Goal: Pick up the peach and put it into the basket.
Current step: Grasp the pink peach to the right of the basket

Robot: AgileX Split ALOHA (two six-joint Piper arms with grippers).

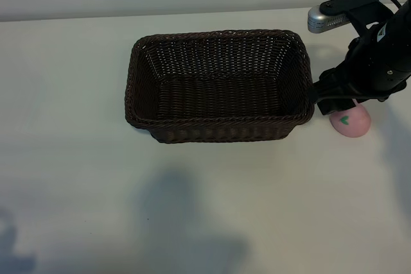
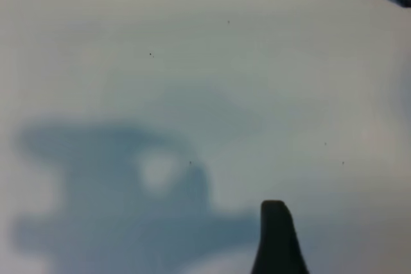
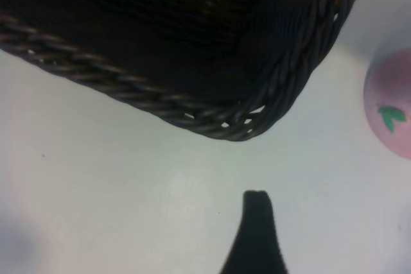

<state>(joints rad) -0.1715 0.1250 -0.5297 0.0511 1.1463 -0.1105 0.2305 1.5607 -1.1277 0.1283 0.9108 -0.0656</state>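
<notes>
No readable writing or brand marks anywhere; only marking is a small green leaf shape on the peach [image 1: 350, 122].

Peach: small, round, pale pink, smooth matte skin, leaf mark facing up toward the exterior cam. It sits on the white tabletop [image 1: 77, 178], outside the basket [image 1: 218, 86], just beside the basket's right end near its front corner. In the right wrist view the peach [image 3: 392, 104] shows at the frame edge, apart from the basket corner [image 3: 244, 123].

Basket: large, rectangular, dark-brown woven wicker, rounded corners, deep sides, braided rim; nothing visible inside.

Right end effector [image 1: 335, 102] hangs over the gap btwn basket end and peach, right above the peach's upper-left side; fingers spread apart, holding nothing. One dark fingertip [image 3: 255, 205] shows over bare tabletop.

Left end effector: not in the exterior view; wrist cam shows one fingertip [image 2: 275, 213] above bare tabletop w/ its shadow. Apart or together — can't tell.
</notes>
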